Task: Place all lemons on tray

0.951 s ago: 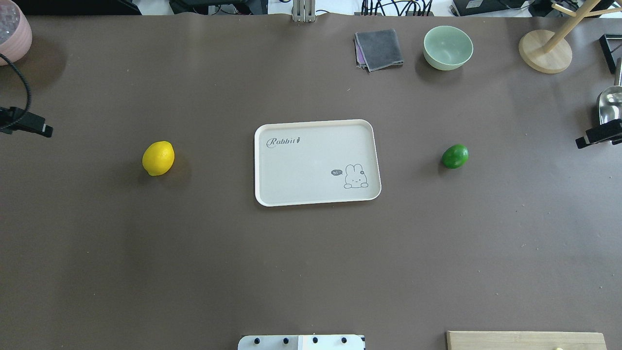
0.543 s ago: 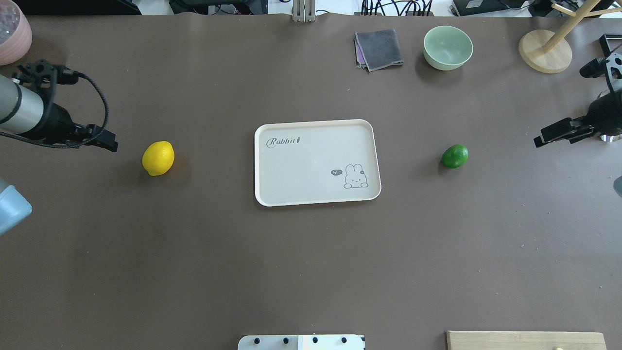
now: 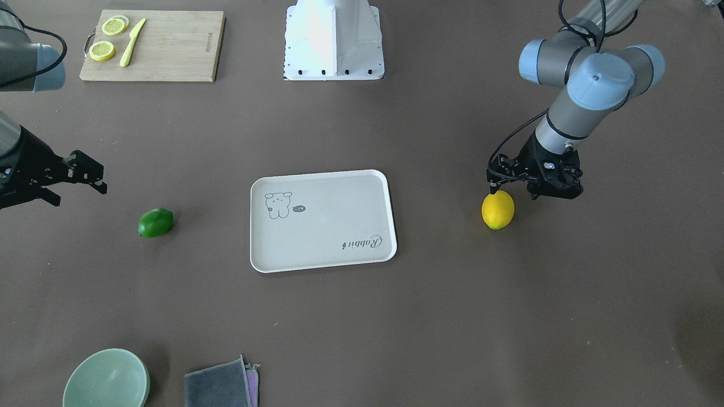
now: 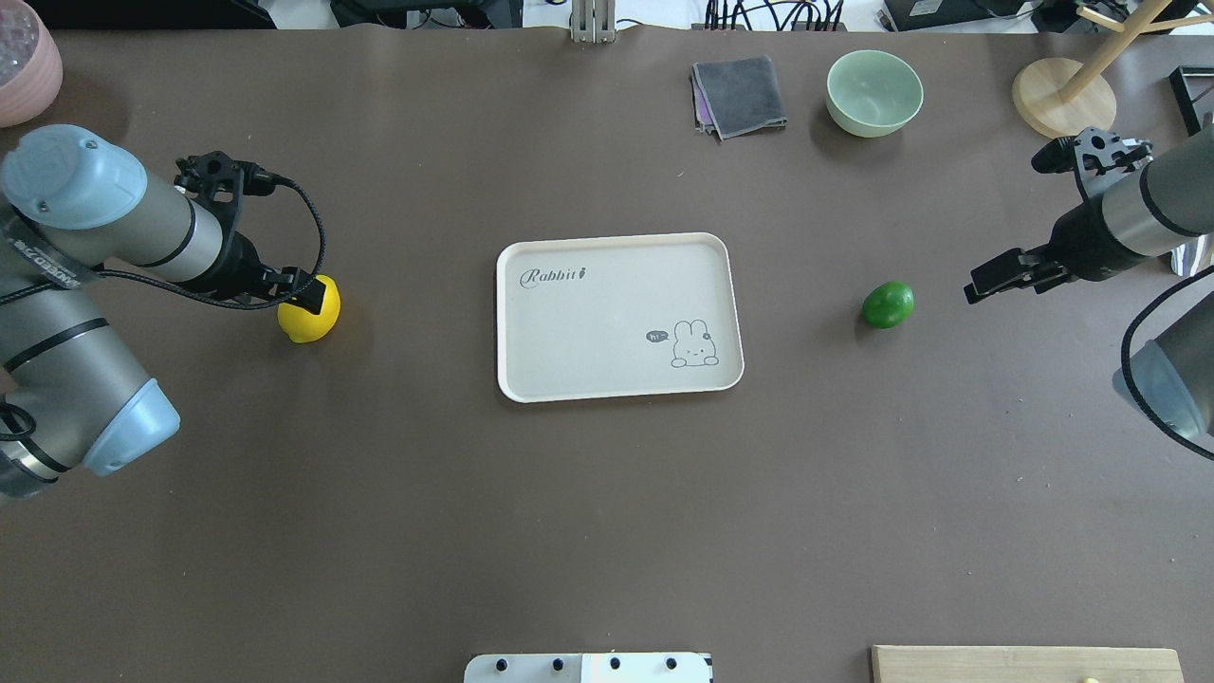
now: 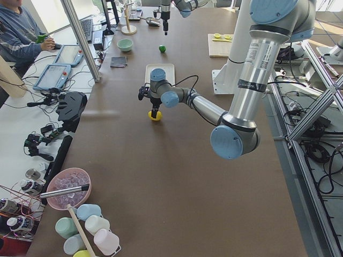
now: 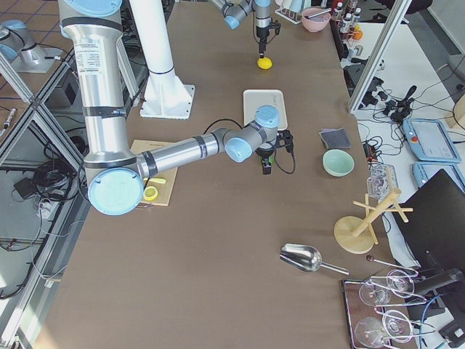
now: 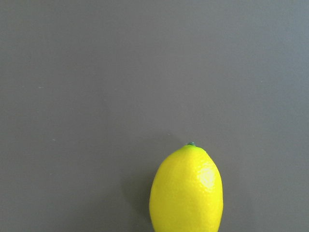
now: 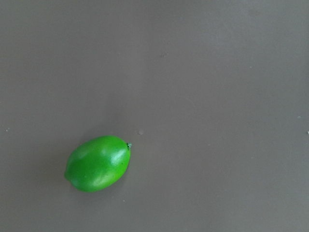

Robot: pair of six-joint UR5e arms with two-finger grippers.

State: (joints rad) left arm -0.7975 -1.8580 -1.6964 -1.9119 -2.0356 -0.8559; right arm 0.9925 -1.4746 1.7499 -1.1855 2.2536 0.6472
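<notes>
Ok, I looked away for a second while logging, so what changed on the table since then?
Both arms swung inward from the table's ends. The left end effector now hangs right over the yellow lemon; the right end effector has come toward the green lemon but is short of it. Nothing is taken hold of. Both lemons and the tray lie where they were.

Right gripper [image 6: 267,167] pointing down mid-frame, tray [image 6: 263,100] just above it, left gripper [image 6: 261,48] over yellow lemon [image 6: 264,63] near top.
</notes>
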